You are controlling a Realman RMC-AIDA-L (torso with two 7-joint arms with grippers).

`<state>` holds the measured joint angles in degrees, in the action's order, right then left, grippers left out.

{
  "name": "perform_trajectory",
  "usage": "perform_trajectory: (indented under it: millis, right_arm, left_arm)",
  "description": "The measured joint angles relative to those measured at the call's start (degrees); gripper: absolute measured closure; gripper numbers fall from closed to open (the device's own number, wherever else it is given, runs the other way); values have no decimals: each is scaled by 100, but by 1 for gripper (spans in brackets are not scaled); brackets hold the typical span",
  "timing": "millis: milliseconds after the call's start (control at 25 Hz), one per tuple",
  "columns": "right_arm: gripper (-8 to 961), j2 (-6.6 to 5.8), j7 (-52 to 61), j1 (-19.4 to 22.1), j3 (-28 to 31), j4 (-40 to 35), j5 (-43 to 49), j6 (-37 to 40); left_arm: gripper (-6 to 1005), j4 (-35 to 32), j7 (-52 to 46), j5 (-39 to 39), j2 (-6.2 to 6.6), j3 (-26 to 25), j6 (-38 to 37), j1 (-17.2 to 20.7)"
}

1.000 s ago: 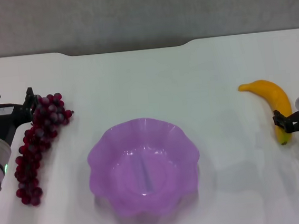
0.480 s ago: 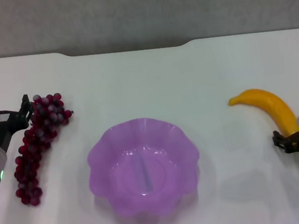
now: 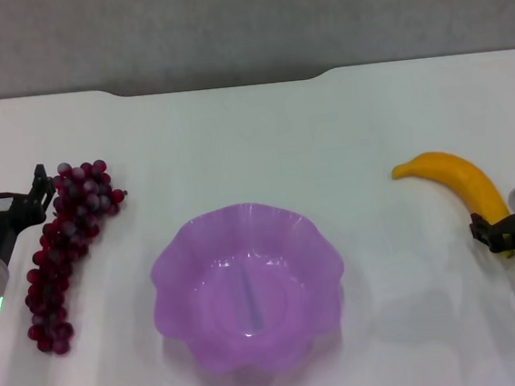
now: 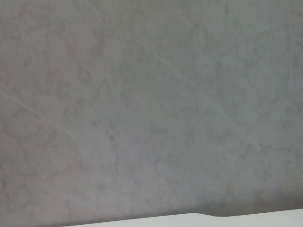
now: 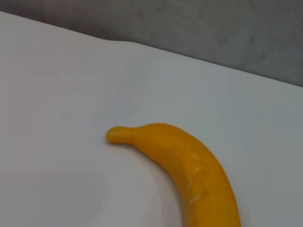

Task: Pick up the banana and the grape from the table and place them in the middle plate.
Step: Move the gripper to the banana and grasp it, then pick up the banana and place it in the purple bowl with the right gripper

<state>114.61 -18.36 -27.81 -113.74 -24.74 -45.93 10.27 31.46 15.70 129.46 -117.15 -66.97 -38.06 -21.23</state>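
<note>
The banana (image 3: 462,182) lies on the white table (image 3: 252,139) at the right, its stem end pointing toward the middle. It also shows in the right wrist view (image 5: 189,165). My right gripper (image 3: 499,234) is closing on the banana's near end. The grape bunch (image 3: 62,248) lies on the table at the left. My left gripper (image 3: 11,187) is open, just left of the bunch's far end and not holding it. The purple scalloped middle plate (image 3: 164,266) sits between them with nothing in it.
The table's far edge has a notch (image 3: 220,83) in front of a grey wall. The left wrist view shows only that wall and a strip of table edge (image 4: 236,218).
The banana has swung and shifted toward the middle with my right gripper on its near end. My left gripper has drawn slightly back and left, beside the grapes.
</note>
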Motion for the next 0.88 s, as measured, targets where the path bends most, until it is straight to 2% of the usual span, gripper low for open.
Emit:
perform_trajectory:
  millis: [720, 880]
  right_arm:
    - [474, -8, -14, 15, 287, 60, -3, 55]
    - [478, -12, -16, -6, 298, 77, -4, 68]
  left_arm:
    - [199, -9, -6, 0, 0, 0, 0, -4]
    - [199, -9, -6, 0, 0, 0, 0, -4]
